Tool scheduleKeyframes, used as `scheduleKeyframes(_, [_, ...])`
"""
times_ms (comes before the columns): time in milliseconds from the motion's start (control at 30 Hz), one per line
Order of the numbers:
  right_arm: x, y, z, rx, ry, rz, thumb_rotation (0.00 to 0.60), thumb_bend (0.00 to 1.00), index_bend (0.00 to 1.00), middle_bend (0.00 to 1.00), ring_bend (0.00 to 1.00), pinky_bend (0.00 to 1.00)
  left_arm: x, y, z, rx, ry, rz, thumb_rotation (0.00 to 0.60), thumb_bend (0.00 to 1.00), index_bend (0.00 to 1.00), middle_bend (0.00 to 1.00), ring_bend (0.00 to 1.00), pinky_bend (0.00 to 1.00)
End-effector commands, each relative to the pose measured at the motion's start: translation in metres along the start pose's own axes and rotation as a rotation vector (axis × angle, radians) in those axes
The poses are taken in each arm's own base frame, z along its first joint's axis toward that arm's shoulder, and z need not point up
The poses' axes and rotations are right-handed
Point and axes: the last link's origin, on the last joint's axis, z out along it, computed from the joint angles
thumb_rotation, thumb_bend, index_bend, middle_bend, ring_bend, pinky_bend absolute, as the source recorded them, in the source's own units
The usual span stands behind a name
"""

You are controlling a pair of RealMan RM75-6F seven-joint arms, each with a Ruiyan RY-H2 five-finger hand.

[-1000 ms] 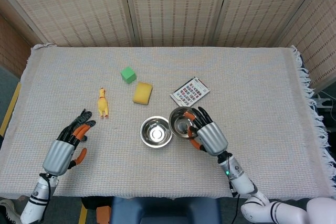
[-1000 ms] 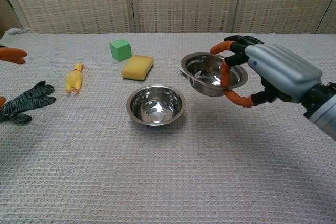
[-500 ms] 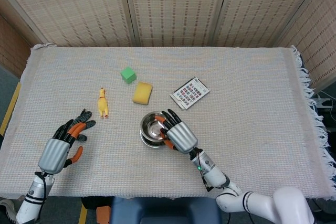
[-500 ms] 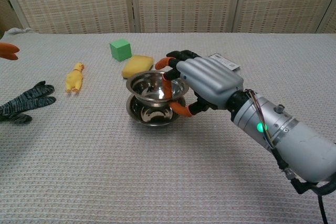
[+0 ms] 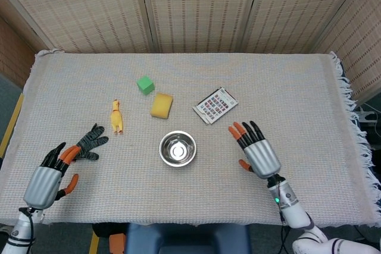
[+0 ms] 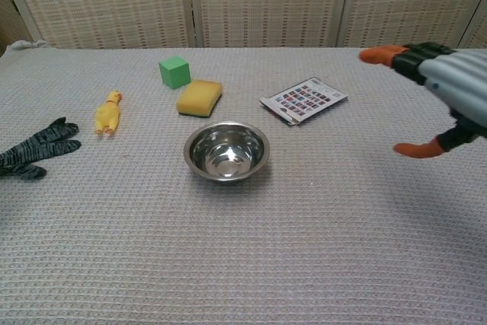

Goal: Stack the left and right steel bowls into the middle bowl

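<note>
The steel bowls (image 5: 177, 149) sit nested as one stack at the middle of the table, and from above only the top bowl's shiny inside shows. The chest view shows the same stack (image 6: 227, 151) standing alone with nothing touching it. My right hand (image 5: 256, 150) hovers to the right of the stack, fingers spread and empty; its orange fingertips (image 6: 378, 54) reach in from the chest view's right edge. My left hand (image 5: 49, 173) is far left near the front edge, open and empty, and out of the chest view.
A black glove (image 5: 92, 141) (image 6: 38, 144) lies flat just beyond my left hand. Behind the bowls are a yellow toy chicken (image 5: 117, 116), a green cube (image 5: 145, 84), a yellow sponge (image 5: 161, 105) and a flat white box printed with rows of small pictures. Woven cloth covers the table.
My right hand carried a bowl left, set it into the middle bowl, let go and drew back to the right. My left hand slid toward the front left corner.
</note>
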Motion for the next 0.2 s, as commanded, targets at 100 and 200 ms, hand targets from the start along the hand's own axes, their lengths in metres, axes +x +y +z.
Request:
scheduleKeyframes(100, [0.048,0.079,-0.129,-0.393,0.042,-0.113,0.6,0.09,0.0,0.0,0.0,0.0,0.024,-0.011,-0.04,0.082,-0.037,0.01,0.6,0.44,0.08,0.08,0.0,0.14])
scheduleKeyframes(200, [0.052,0.089,-0.143,-0.422,0.003,-0.096,0.6,0.09,0.0,0.0,0.0,0.0,0.027,-0.011,-0.039,0.115,-0.044,-0.008,0.6,0.44,0.07,0.08,0.0,0.14])
